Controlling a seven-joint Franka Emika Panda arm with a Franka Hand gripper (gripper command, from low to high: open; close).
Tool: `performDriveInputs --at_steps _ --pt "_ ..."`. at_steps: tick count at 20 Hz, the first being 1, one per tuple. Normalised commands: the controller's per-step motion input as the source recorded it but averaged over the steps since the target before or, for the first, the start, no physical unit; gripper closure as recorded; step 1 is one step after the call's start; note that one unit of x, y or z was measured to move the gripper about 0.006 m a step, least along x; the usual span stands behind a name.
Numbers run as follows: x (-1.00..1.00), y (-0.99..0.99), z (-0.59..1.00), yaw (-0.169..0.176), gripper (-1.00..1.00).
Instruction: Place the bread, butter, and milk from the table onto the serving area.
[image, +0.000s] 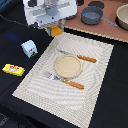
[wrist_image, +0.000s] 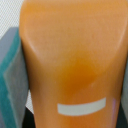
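My gripper (image: 56, 29) hangs at the far edge of the beige woven serving area (image: 35, 80) and is shut on the orange-brown bread (image: 56, 31), which pokes out below the fingers. In the wrist view the bread (wrist_image: 75, 60) fills the frame between the grey pads (wrist_image: 12, 80), with one pale mark on it. The white and light-blue milk carton (image: 29, 48) stands on the dark table at the exterior view's left of the mat. The yellow butter packet (image: 13, 69) lies flat nearer the front left. The tan plate (image: 68, 66) sits mid-mat between the fork (image: 62, 80) and knife (image: 77, 56).
A brown board (image: 107, 31) at the back right carries a grey pot (image: 92, 14) and a beige bowl (image: 123, 16). A dark round lid (image: 96, 4) lies behind the pot.
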Motion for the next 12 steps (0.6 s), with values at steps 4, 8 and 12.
performDriveInputs --at_steps 4,8,12 --pt "1.00 -0.31 0.62 0.000 1.00" --pt "1.00 -0.32 0.51 0.000 1.00" --pt "0.93 -0.43 0.18 -0.002 1.00"
